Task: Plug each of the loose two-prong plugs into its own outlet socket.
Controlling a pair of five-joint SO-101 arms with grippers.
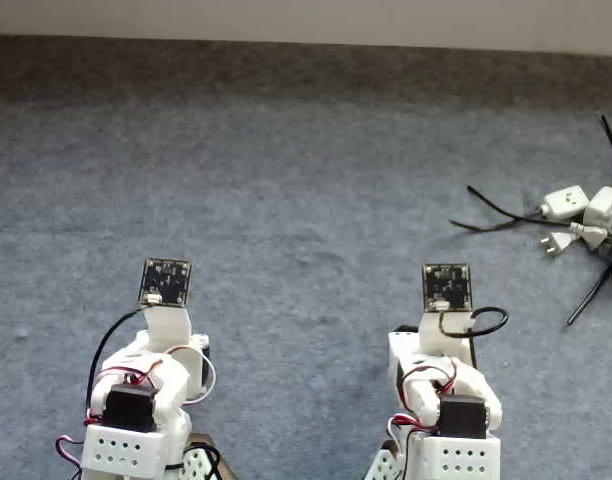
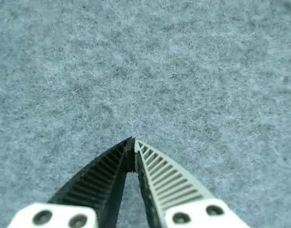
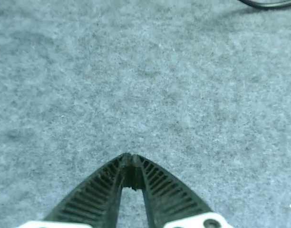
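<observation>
While plugs lie tangled well apart, left tool and right tool sit closed.

The left end effector and the right end effector are both closed, tips pressed together, angled downward.

**What I count**

I have two arms: my left arm and my right arm. Each ends in one gripper, so two in all, the left gripper and the right gripper, with two fingers apiece. Near my right side lies one heap of white blocks. I make out at least four, but the heap runs past the edge, so I cannot fix the total. One plug shows two prongs. About four black cords stick out.
</observation>
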